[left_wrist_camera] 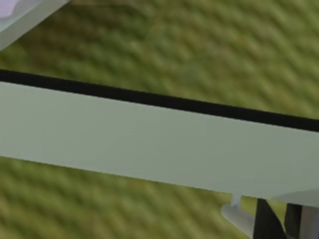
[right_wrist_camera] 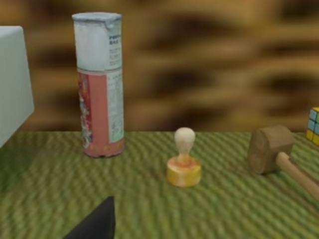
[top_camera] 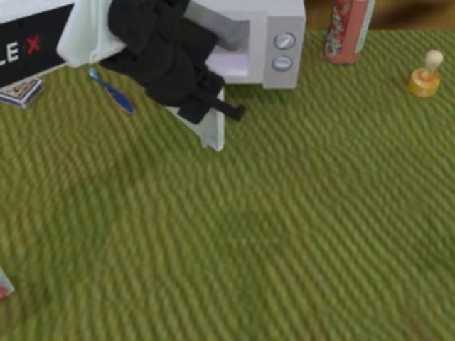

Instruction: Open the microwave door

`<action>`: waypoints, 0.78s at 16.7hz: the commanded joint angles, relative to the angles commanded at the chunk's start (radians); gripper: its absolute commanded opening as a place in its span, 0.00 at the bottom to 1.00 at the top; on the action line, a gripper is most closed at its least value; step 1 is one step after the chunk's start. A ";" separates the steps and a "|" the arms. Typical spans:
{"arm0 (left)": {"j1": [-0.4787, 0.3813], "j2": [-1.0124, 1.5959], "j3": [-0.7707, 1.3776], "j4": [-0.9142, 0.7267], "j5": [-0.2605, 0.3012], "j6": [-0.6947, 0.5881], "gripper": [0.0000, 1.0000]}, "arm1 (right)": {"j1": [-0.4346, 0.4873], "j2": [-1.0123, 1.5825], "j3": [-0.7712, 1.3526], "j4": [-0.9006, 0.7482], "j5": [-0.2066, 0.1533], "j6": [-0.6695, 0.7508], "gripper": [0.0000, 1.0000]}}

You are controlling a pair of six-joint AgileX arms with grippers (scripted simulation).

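The white-grey microwave (top_camera: pixel 281 28) stands at the table's far edge, two round silver knobs on its right panel. The microwave door (top_camera: pixel 213 128) is swung out toward the table's front, and the cavity behind it shows. My left arm reaches over the door, its left gripper (top_camera: pixel 231 109) at the door's free edge. In the left wrist view the door (left_wrist_camera: pixel 149 139) runs across as a pale band; its small handle (left_wrist_camera: pixel 237 215) meets the left gripper (left_wrist_camera: pixel 281 221), whose dark fingers stand close together. My right gripper (right_wrist_camera: pixel 99 221) is out of the top view, low over the mat at the right.
A tall red-and-white can (top_camera: pixel 347 28) stands right of the microwave, a yellow wooden stamp (top_camera: pixel 425 74) farther right. A wooden mallet (right_wrist_camera: pixel 271 149) and a colour cube (right_wrist_camera: pixel 314 124) lie beyond it. A blue toothbrush (top_camera: pixel 112 91) and a card box (top_camera: pixel 21 92) lie left of the door.
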 joint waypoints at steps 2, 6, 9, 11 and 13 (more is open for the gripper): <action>0.019 -0.020 -0.022 -0.001 0.026 0.052 0.00 | 0.000 0.000 0.000 0.000 0.000 0.000 1.00; 0.039 -0.038 -0.046 -0.003 0.056 0.107 0.00 | 0.000 0.000 0.000 0.000 0.000 0.000 1.00; 0.039 -0.038 -0.046 -0.003 0.056 0.107 0.00 | 0.000 0.000 0.000 0.000 0.000 0.000 1.00; 0.039 -0.038 -0.046 -0.003 0.056 0.107 0.00 | 0.000 0.000 0.000 0.000 0.000 0.000 1.00; 0.039 -0.038 -0.046 -0.003 0.056 0.107 0.00 | 0.000 0.000 0.000 0.000 0.000 0.000 1.00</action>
